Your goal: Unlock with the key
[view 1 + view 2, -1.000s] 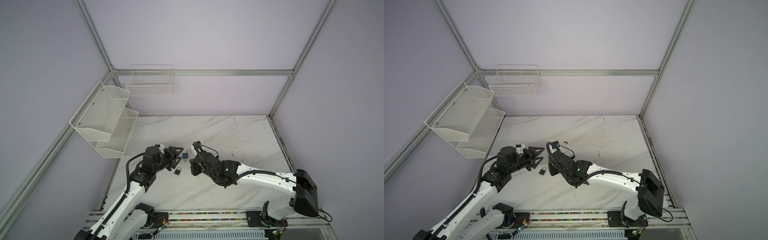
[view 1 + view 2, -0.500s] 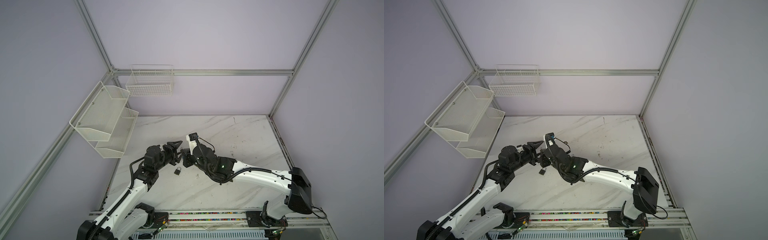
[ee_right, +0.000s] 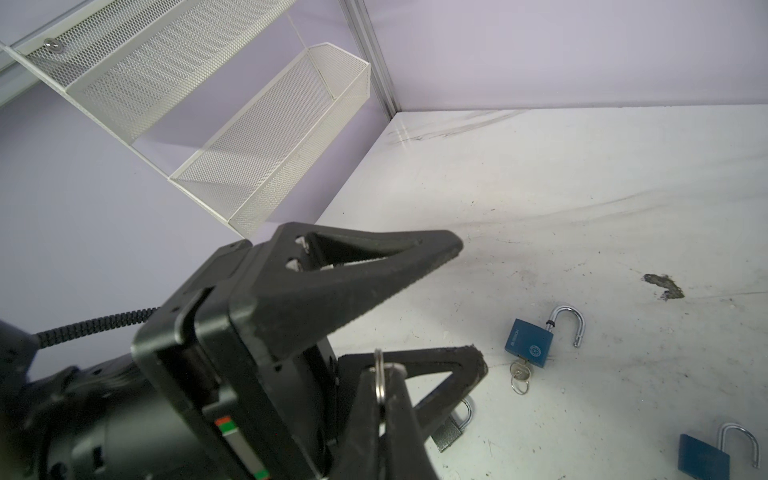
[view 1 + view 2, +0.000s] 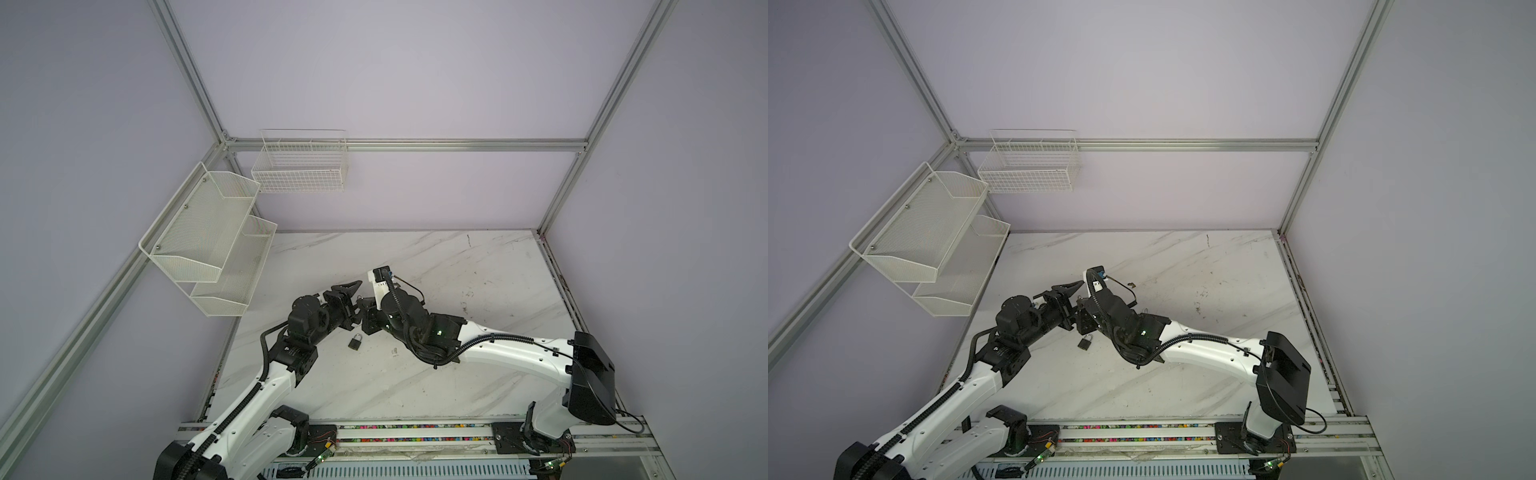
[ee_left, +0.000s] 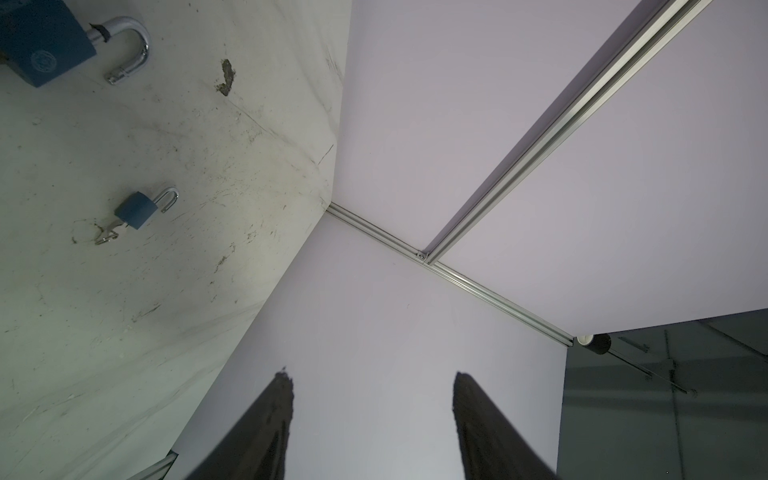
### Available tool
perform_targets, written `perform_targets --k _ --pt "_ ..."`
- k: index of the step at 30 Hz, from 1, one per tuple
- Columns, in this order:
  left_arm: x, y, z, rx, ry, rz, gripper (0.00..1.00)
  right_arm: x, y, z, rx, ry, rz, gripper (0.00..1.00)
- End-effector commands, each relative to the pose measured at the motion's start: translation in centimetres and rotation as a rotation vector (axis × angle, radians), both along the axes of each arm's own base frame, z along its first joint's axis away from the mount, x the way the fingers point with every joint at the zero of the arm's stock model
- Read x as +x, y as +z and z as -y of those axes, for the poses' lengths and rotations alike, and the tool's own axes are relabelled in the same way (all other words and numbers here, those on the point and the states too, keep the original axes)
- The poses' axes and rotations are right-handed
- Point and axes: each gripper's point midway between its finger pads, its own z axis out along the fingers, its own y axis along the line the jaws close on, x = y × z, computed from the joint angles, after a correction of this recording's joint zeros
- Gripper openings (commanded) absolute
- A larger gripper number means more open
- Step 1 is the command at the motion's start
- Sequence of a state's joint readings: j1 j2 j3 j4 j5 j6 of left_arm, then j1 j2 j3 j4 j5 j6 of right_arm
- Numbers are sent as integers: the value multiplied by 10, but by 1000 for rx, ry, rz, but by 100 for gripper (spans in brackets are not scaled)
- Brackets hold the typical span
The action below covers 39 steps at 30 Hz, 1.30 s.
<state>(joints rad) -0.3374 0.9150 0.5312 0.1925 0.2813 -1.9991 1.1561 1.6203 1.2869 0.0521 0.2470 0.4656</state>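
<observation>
- My right claw (image 3: 384,376) pinches a silver key ring (image 3: 377,359).
- My left claw (image 5: 374,419) gapes wide.
- Dark padlock (image 4: 355,343), silver shackle, lies on the marble counter (image 4: 415,399).

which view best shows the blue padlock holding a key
Right wrist view: the blue padlock lies unobstructed, shackle open, key in its base. Left wrist shows it smaller; in the top views I cannot find it.
</observation>
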Motion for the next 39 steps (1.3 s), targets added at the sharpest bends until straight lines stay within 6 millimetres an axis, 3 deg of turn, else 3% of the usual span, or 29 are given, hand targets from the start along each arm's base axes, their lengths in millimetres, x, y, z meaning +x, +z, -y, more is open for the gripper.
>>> perform_targets --k 1,12,18,27,39 --pt "-4 -5 -2 -21 13 8 58 3 16 3 42 -12 26 0" --pt "-4 -6 -3 -27 22 2 43 -1 13 5 35 1 16 0" --pt "-5 -4 -6 -28 34 6 42 -2 15 8 38 0 20 0" --pt "-5 -4 -6 -24 36 9 27 -4 18 11 48 4 24 0" --pt "-5 -2 -6 -26 35 13 19 -7 17 9 49 31 25 0"
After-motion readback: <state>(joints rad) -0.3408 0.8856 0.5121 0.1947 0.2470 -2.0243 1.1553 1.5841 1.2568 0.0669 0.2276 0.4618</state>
